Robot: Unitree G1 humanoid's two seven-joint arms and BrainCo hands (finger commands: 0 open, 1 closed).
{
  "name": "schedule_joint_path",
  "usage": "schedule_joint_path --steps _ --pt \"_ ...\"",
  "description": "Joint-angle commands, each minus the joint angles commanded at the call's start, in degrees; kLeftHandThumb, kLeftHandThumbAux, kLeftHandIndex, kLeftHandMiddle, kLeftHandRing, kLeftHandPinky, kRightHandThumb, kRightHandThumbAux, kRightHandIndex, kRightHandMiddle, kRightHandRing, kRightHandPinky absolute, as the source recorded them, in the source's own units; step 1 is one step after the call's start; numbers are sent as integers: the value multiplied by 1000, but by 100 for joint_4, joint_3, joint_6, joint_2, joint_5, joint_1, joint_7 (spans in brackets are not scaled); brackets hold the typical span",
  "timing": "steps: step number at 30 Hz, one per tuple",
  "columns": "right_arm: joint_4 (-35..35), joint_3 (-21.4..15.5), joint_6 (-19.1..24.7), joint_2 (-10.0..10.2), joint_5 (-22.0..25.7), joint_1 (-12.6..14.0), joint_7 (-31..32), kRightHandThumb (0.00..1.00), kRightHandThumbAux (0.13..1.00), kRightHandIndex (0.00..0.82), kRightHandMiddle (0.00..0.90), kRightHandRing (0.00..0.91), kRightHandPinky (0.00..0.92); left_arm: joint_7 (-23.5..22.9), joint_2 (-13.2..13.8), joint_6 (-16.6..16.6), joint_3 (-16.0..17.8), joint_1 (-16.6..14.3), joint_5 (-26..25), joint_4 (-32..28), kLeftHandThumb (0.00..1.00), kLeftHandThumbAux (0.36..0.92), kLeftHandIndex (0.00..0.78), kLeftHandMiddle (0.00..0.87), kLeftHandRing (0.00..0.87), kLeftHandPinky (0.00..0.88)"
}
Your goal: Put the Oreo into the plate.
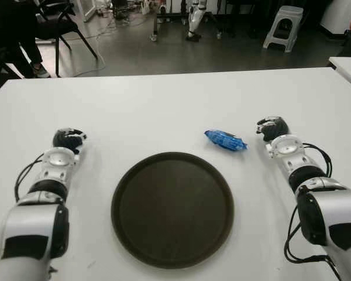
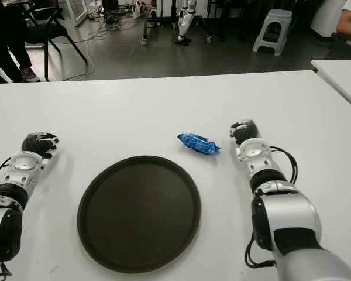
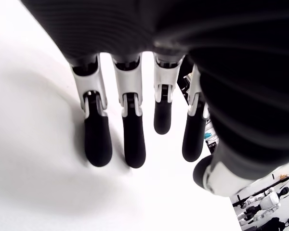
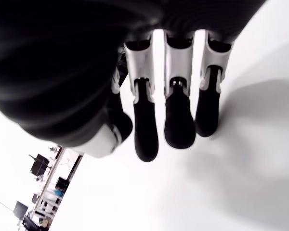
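You had the blue Oreo pack (image 1: 225,140) lying on the white worktop (image 1: 164,105), right of centre in the frame, just beyond the dark round plate's (image 1: 172,209) upper-right rim and apart from it. Your right robot hand (image 1: 273,128) sat just right of the pack, fingers (image 4: 145,130) extended, holding nothing. Your left robot hand (image 1: 68,139) showed at the left, fingers (image 3: 97,139) likewise spread and empty.

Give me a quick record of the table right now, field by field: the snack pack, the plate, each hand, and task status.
Oreo pack: blue wrapper, lying on the white table, just beyond the plate's far right edge
plate: round, dark brown, empty
right hand: right of the pack, fingers extended, holding nothing
left hand: left of the plate, fingers extended, holding nothing
status: pack not yet grasped
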Motion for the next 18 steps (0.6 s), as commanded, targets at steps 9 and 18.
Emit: schedule_joint_path --steps 9,18 --pt "-68 192 -271 48 -80 15 -216 116 811 4 56 172 318 -34 20 -27 -10 27 11 9 680 721 403 192 223 251" --pt "-80 270 -391 52 -112 17 -325 196 858 0 567 678 687 16 11 -92 -34 48 40 -2 675 723 399 184 202 213"
